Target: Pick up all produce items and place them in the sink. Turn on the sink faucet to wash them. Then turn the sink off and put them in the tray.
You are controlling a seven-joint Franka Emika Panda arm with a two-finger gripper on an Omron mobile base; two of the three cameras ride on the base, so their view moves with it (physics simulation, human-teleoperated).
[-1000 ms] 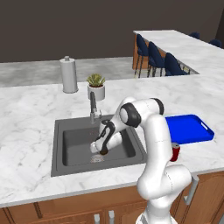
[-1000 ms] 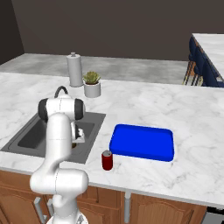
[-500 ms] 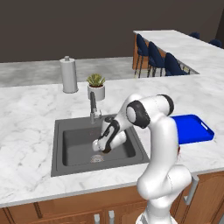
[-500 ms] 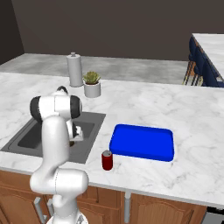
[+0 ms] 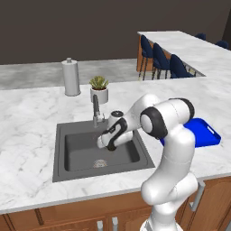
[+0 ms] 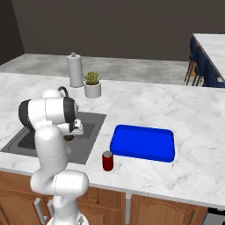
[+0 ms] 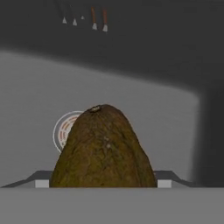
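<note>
Gripping produce [image 7: 103,151] between jaws, brown-olive lump filling lower hand view, raised above sink [image 5: 67,155] floor with round drain [image 7: 65,127] behind and below. Gripper [image 5: 109,143] clenched on produce, hanging over basin, just right of drain [image 5: 99,163]. Faucet [image 5: 96,108] upright at back rim, near gripper. Blue tray [image 6: 143,143] on counter right of sink, red can [image 6: 107,161] just beside tray's front corner. Succulent [image 6: 92,84] and paper-towel roll [image 6: 75,70] behind sink.

Soft, even rendered light with a dim backdrop, faint shadows inside the sink [image 5: 76,149], slightly blurry.
</note>
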